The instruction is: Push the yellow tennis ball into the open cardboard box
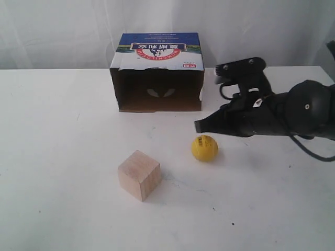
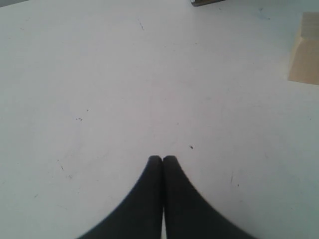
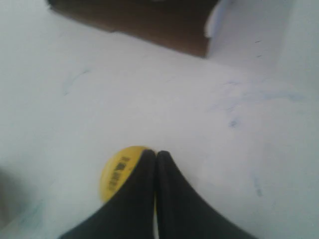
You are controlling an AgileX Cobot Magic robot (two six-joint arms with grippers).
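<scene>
pale wooden cube (image 1: 139, 175), one corner toward the camera, on white table (image 1: 52, 157); white curtain (image 1: 52, 31) behind

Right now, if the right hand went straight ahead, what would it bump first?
Likely the open cardboard box; its dark mouth lies ahead of the right hand. The yellow tennis ball sits by the tips, not ahead. Depth is unclear.

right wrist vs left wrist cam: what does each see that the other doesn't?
Only right wrist: yellow tennis ball partly behind the shut right pincer, with the dark inside of the open cardboard box beyond. Only left wrist: shut left pincer; a dark sliver there is unidentifiable. Both: white table, wooden cube at the frame edge.
</scene>
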